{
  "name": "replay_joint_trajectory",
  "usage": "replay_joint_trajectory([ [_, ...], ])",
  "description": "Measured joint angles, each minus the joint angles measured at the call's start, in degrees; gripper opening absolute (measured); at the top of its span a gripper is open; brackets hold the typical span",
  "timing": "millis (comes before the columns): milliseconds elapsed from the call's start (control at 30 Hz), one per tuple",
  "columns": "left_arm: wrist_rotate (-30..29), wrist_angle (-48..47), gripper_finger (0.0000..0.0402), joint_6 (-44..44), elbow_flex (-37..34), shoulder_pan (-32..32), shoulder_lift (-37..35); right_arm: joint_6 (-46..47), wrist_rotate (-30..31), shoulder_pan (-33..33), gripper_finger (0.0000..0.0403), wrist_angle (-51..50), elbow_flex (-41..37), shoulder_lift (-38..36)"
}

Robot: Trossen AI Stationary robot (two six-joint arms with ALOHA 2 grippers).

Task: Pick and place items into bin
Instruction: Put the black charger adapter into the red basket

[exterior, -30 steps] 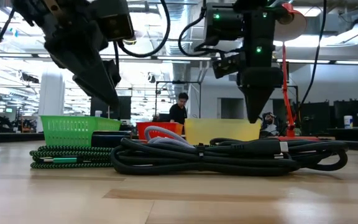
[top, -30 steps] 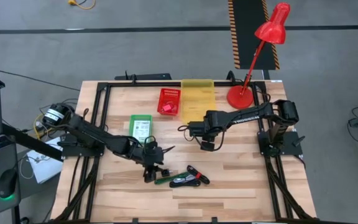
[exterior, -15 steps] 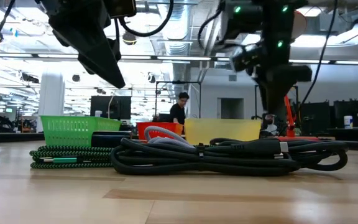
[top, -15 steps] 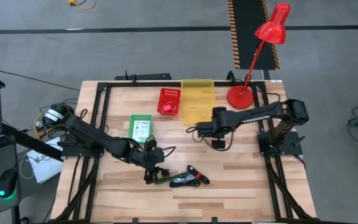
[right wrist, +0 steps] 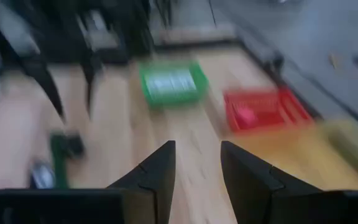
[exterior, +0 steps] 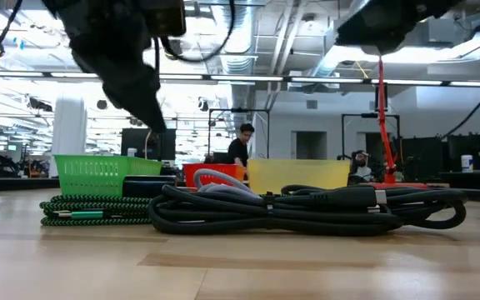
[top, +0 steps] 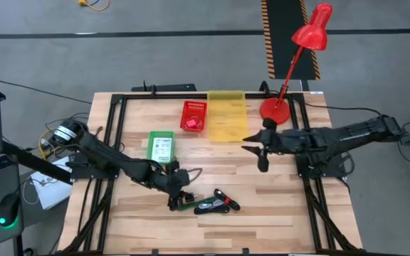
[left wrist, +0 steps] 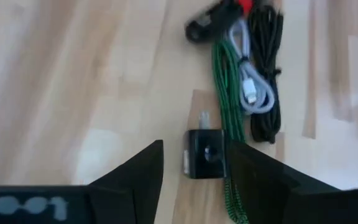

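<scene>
Two arms were at the wooden surface (top: 276, 213). The left end effector (top: 176, 200) was low over the near middle of the surface, its fingers (left wrist: 135, 171) spread apart and holding nothing. In the left wrist view a small black block (left wrist: 205, 154) lay on the wood between the two fingers, without visible contact. Just beside the block lay a bundle of cables: a green braided cable (left wrist: 225, 99), a white cable (left wrist: 248, 81) and a black cable (left wrist: 267, 74), lying alongside one another. In the high view the same bundle (top: 216, 204) lay just to the right of the left end effector.

The right end effector (top: 263, 165) hung above the surface near its right edge, in front of the red lamp's base (top: 273, 112). Its fingers (right wrist: 154, 171) stood parted with nothing between them.

Three bins stood toward the far side: a green bin (top: 161, 147) holding a white packet, a red bin (top: 193, 116) holding a pink item, and a yellow bin (top: 226, 115), the red and yellow ones side by side. A person (exterior: 239, 147) was visible in the room beyond.
</scene>
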Motion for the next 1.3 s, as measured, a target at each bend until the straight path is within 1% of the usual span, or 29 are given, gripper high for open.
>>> replay_joint_trajectory([
  [67, 1.36, -2.95, 0.0171, -0.03, 1.54, -0.10, 2.17, -0.37, 0.30, 1.44, 0.0123, 3.91, -3.43, -2.69],
  [167, 2.85, -7.83, 0.0171, 0.11, 6.82, -0.23, 6.17, -1.59, 2.12, 2.85, 0.0123, 6.70, -6.29, -4.48],
  [300, 3.14, -17.38, 0.0171, 1.86, 15.00, -0.23, 10.73, -2.29, 7.71, 3.55, 0.0123, 6.75, -7.57, -4.38],
  [400, 3.09, -22.84, 0.0171, 2.78, 19.96, -0.23, 12.76, -3.16, 8.52, 3.44, 0.0123, 7.23, -7.50, -3.23],
  [500, 3.13, -25.24, 0.0171, 2.75, 22.42, -0.23, 14.13, -3.16, 8.72, 3.44, 0.0123, 7.51, -7.49, -2.37],
  [600, 3.46, -25.48, 0.0171, 2.64, 23.51, -0.25, 14.73, -3.21, 8.92, 3.44, 0.0123, 7.12, -7.50, -1.94],
  [867, 4.42, -25.97, 0.0171, 1.06, 23.49, -0.05, 14.75, -3.10, 9.11, 3.44, 0.0123, 7.28, -7.46, -0.90],
  [1300, 3.50, -26.00, 0.0171, -2.04, 23.45, -0.16, 14.75, -3.10, 9.11, 3.44, 0.0123, 7.38, -7.43, 0.55],
])
